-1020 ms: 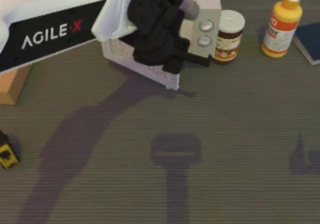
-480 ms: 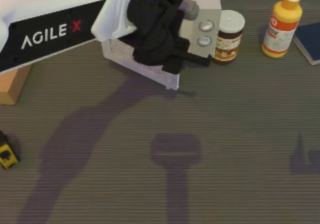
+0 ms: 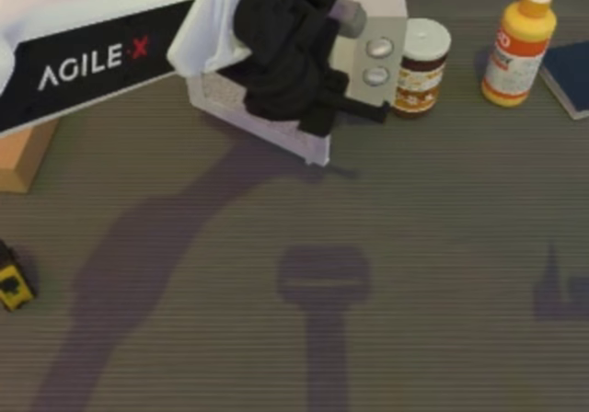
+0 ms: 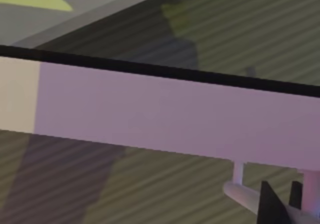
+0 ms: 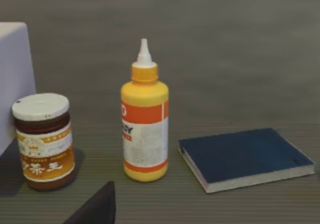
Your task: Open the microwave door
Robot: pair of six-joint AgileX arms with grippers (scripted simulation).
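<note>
Microwave door (image 3: 262, 122) swung partly out, left gripper (image 3: 354, 110) pinching its handle (image 4: 250, 196), jar (image 3: 421, 67) just beside, right gripper grip unclear.

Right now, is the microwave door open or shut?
Partly open: the microwave door angles out from the microwave front, and the left wrist view shows the yellowish interior behind it.

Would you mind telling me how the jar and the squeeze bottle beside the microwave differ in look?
The jar is short and wide; the bottle is taller and slimmer. The jar has a flat white lid, while the bottle ends in a pointed white nozzle above an orange cap. The jar looks dark brown with an amber label; the bottle is yellow with an orange and white label. Both stand upright on the table.
</note>
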